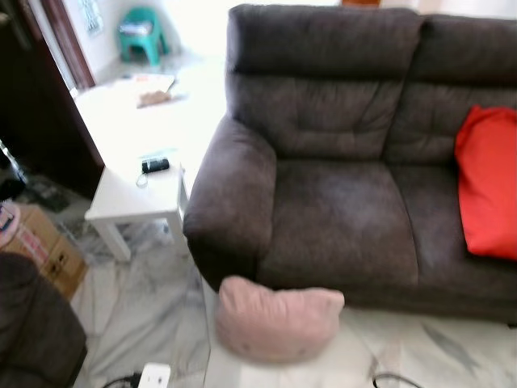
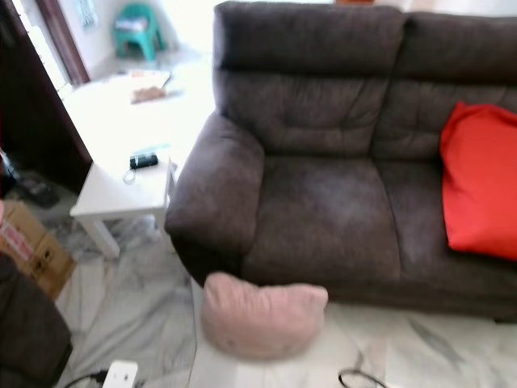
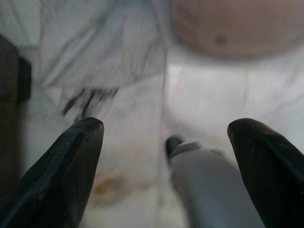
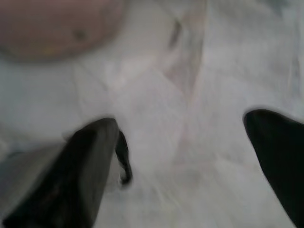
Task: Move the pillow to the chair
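The pink pillow (image 1: 277, 321) lies on the floor (image 1: 153, 299), against the sofa's (image 1: 323, 210) front left corner. I have both grippers, left (image 3: 166, 137) and right (image 4: 183, 142), wide and empty above the floor, ready to reach.

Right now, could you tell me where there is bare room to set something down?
The sofa seat cushion between its left armrest and the red pillow is bare. Marble floor between the white side table and pink pillow is open. It is crowded at lower left: cardboard box, power strip.
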You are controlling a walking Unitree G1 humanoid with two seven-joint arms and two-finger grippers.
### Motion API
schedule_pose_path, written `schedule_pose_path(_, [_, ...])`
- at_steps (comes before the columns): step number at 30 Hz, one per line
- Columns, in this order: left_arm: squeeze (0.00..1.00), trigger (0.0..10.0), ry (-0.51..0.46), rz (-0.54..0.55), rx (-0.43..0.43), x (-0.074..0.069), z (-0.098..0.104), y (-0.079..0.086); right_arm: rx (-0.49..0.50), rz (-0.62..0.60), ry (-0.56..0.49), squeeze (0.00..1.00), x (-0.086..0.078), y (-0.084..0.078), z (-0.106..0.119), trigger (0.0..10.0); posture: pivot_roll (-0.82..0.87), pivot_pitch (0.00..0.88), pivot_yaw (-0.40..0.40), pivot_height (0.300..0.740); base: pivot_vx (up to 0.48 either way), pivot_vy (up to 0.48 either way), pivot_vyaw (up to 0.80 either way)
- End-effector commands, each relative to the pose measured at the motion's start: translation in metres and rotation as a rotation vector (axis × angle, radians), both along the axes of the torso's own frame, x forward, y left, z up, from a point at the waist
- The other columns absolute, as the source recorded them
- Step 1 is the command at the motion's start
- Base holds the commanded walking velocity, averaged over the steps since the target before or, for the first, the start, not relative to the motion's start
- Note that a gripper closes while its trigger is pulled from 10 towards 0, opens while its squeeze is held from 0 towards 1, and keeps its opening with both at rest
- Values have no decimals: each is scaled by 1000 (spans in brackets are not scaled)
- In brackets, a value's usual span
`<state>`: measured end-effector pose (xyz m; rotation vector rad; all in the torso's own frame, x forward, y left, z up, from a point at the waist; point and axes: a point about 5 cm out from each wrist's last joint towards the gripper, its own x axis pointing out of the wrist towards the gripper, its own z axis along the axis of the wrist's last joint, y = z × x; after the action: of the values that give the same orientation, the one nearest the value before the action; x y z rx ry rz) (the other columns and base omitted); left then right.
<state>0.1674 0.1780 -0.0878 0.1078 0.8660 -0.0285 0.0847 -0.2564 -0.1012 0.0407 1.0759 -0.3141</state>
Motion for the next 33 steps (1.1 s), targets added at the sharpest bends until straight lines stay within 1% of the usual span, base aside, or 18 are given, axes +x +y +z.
schedule_pose_path(1, [0, 10000, 33, 22, 26, -11, -3, 13, 16, 1, -45, 0, 15, 6, 2, 10000, -23, 71, -19, 740, 289, 0, 0])
schedule_pose_path(10, [0, 10000, 31, 22, 25, -10, -3, 14, 17, -1, -45, 0, 15, 6, 2, 10000, -22, 72, -22, 740, 293, 0, 0])
schedule_pose_path(16, [0, 10000, 55, 27, 25, -17, -6, 16, 16, -5, -39, 0, 14, 6, 2, 10000, -21, 77, -24, 740, 291, 0, 0])
schedule_pose_path(24, [0, 10000, 62, 29, 23, -17, -6, 16, 13, 13, -29, 0, 14, 6, 2, 10000, -22, 77, -23, 740, 289, 0, -666])
schedule_pose_path(30, [0, 10000, 62, 30, 28, -17, -6, 17, 11, 9, -35, 0, 15, 5, 2, 10000, -24, 79, -24, 740, 263, 0, 0])
schedule_pose_path(33, [0, 10000, 54, 29, 39, -17, -6, 18, 11, 9, -38, 0, 15, 5, 2, 10000, -23, 79, -25, 740, 0, 0, 0])
